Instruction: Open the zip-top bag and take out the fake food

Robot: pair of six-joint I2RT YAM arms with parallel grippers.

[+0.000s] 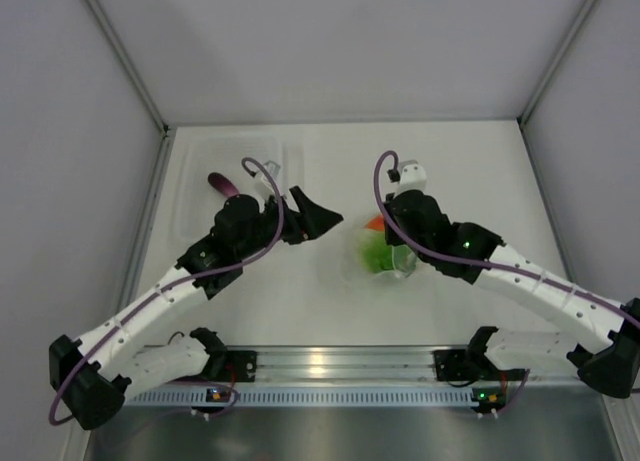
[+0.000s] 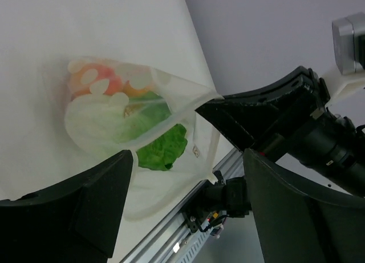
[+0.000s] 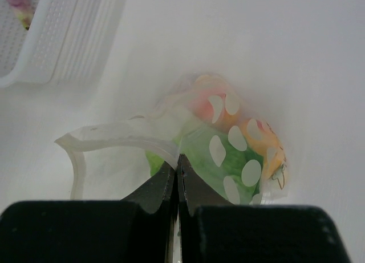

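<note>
1. Far left, towards the back of the table [image 1: 300,301], sits a clear rigid tray [image 1: 195,156]. The purple eggplant [image 1: 222,185] lies in it, well apart from everything else.
2. Next along, the left gripper [image 1: 322,219] hangs between the tray and the bag. Its fingers are spread wide with nothing between them, and they point towards the bag. Seen from its own wrist, the bag's mouth gapes just beyond the fingertips, not touching them.
3. Right of centre, the zip-top bag [image 1: 362,266] rests on the table, its white dots plain to see. Its mouth is open and faces the left gripper, and one lip is lifted off the surface. The ruffled green lettuce [image 2: 162,149] sits near the opening, part of it poking past the lip. The orange-yellow fruit [image 2: 94,77] is bunched at the closed end; through the plastic I cannot tell how many pieces.
4. Furthest right, the right gripper [image 3: 178,174] has its fingers pressed together, pinching the bag's rim and holding that edge up.
</note>
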